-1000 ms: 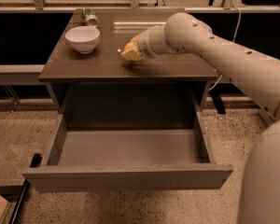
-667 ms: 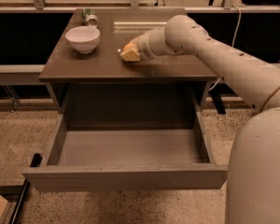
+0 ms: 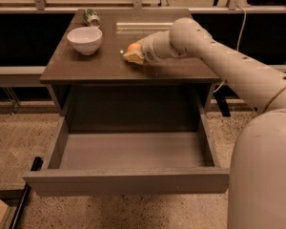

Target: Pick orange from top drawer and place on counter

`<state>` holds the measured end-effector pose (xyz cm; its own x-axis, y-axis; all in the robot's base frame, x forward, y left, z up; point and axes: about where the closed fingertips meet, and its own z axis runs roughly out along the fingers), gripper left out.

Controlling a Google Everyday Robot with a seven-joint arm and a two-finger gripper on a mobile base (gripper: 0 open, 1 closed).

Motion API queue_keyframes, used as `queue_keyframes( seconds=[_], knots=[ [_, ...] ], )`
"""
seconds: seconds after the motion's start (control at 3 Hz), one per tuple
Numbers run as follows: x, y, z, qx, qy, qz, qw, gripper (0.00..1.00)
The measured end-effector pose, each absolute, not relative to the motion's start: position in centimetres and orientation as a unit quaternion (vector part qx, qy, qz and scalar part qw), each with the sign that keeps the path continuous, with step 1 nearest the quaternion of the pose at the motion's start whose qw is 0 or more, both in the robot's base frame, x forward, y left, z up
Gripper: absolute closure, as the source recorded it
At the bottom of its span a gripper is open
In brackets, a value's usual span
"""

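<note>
The gripper [image 3: 132,55], low over the counter [image 3: 86,67] right of the white bowl [image 3: 85,39], is wide open at the orange [image 3: 134,47], likely light, firm, smooth and roll-prone, best held across its middle, above the open top drawer [image 3: 128,151].

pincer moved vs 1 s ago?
No. The pincer sits over the counter at the same gap from the white bowl, with the orange at it.
</note>
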<state>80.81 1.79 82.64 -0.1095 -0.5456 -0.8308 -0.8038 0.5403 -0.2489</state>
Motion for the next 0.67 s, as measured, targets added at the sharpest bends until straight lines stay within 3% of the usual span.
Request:
queue_keyframes(
  seconds=[0.33,0.67],
  knots=[
    [80.80,1.89,82.64,-0.461,0.733,0.134,0.483,0.00],
    [80.80,1.89,83.14,-0.461,0.733,0.134,0.483,0.00]
  ],
)
